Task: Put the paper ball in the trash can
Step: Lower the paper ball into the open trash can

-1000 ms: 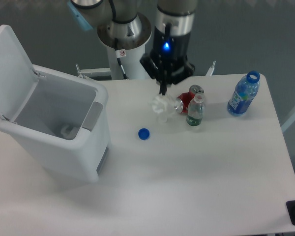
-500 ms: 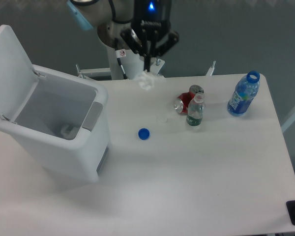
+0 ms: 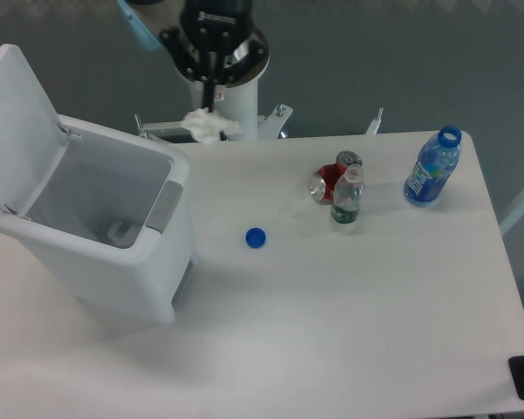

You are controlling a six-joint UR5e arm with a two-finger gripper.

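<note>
Fixed camera, overhead: tool [image 3: 209, 103] closed on the paper ball [image 3: 207, 126], held aloft just above the far edge of the bench [image 3: 349, 297]. Trash can [image 3: 105, 229], lid tipped back and mouth open, lying down and to the left of the ball, near but not yet beneath it. Coming move judged a short carry leftward and toward the camera, then release over the opening.

My black two-finger gripper [image 3: 209, 98] pinches a crumpled white paper ball [image 3: 207, 126]. The large rectangular plastic trash can [image 3: 87, 262] is white with a grey front panel, and the flat table [image 3: 349, 305] is white too. A small round bottle cap [image 3: 256, 237] is blue, a crushed can [image 3: 330, 182] red and silver, and a tall open plastic bottle [image 3: 432, 168] blue.
</note>
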